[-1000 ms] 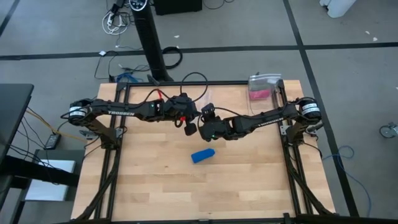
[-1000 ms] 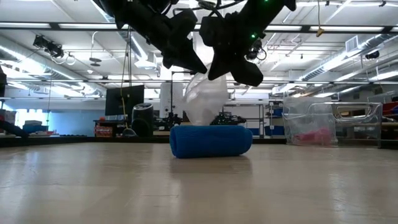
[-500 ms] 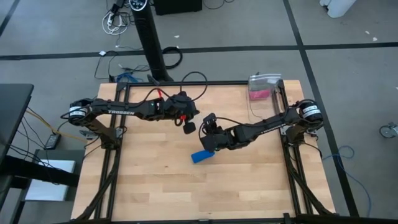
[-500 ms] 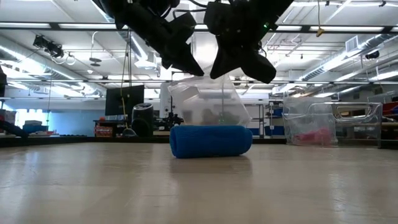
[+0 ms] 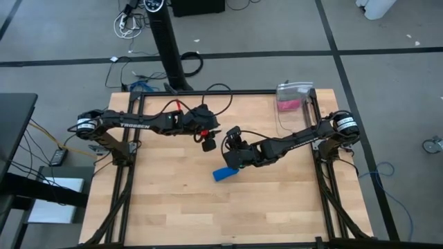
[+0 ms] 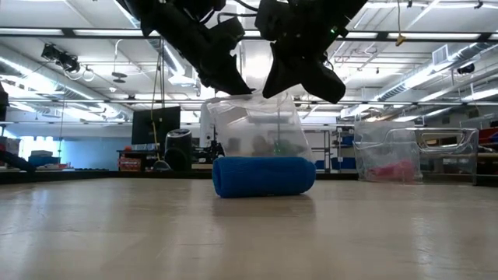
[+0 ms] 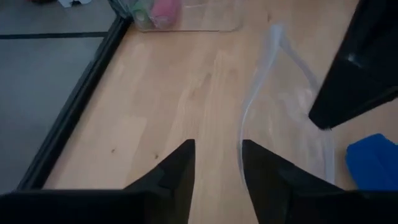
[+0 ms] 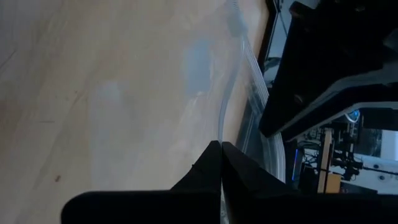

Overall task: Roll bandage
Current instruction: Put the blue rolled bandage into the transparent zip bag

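1. Between our right gripper's (image 8: 219, 163) closed fingertips we pinch the edge of a clear plastic bag (image 6: 257, 128); the right wrist view shows the fingers shut on the thin film with no gap between them.

2. Just beside it, our left gripper (image 7: 217, 163) holds its fingers parted, and the bag's rim runs past them without being clamped, so we judge only the right side is holding the bag up.

3. Seen from table height, the bag hangs open-mouthed beneath both grippers, its lower edge reaching down behind the bandage (image 6: 264, 176).

4. Below and slightly forward of our right gripper (image 5: 232, 153) lies the bandage (image 5: 225, 173), wound as a bright blue roll on the wooden table (image 5: 173, 200), resting on its side.

5. From above, the roll's long axis runs at a slant across the table, one end rising toward the right arm; in the low view it lies nearly broadside.

6. Our right gripper is the nearer of the two: it sits just above the roll's upper end, while our left gripper (image 5: 208, 142) hangs further back and to the left, apart from the roll.

7. We judge the rolling itself done, and the coming move turns on this: the roll lies just beside the bag's hanging mouth, on the near side of our right gripper.

8. Well apart at the table's far right corner stands a clear container (image 5: 294, 97) with something pink inside.
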Robot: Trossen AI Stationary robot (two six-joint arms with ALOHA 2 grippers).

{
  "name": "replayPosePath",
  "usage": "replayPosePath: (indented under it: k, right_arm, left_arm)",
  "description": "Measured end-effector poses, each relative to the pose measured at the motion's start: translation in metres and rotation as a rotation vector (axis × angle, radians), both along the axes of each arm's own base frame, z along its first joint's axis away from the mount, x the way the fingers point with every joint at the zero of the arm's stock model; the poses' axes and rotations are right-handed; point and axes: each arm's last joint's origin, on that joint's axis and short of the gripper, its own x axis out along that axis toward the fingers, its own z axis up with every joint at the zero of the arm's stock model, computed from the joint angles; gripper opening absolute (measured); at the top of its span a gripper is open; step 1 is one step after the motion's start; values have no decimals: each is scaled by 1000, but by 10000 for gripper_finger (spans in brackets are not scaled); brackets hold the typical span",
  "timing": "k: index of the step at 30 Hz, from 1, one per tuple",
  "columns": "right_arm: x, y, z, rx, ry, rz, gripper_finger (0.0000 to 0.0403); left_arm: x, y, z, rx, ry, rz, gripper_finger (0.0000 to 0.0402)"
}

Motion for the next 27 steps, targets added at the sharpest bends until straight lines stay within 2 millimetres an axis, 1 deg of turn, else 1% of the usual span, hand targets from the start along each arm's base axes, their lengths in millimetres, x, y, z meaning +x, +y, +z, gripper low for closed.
replayPosePath:
  k: [6, 8, 13, 15, 17, 21, 22, 27]
  right_arm:
    - [1, 1, 1, -4, -14, 10, 0]
    - [2, 2, 2, -10, -21, 20, 0]
    - [2, 5, 3, -12, -23, 31, 0]
    - [2, 8, 3, -12, -23, 39, 0]
    - [1, 12, 3, -9, -26, 47, 0]
    - [-1, 19, 2, -2, -28, 60, 0]
    - [-1, 20, 2, -1, -25, 61, 0]
    - [-4, 26, 1, 16, -25, 56, 0]
  left_arm:
    - [3, -2, -10, -69, 36, -75, 142]
    - [6, -3, -17, -93, 59, -91, 142]
    - [10, -2, -24, -103, 69, -95, 138]
    - [10, -2, -24, -100, 66, -93, 126]
    - [9, -2, -22, -88, 68, -91, 102]
    - [8, -2, -21, -53, 81, -120, 25]
    - [8, -2, -21, -48, 85, -123, 13]
    - [6, 1, -19, 23, 93, -41, 5]
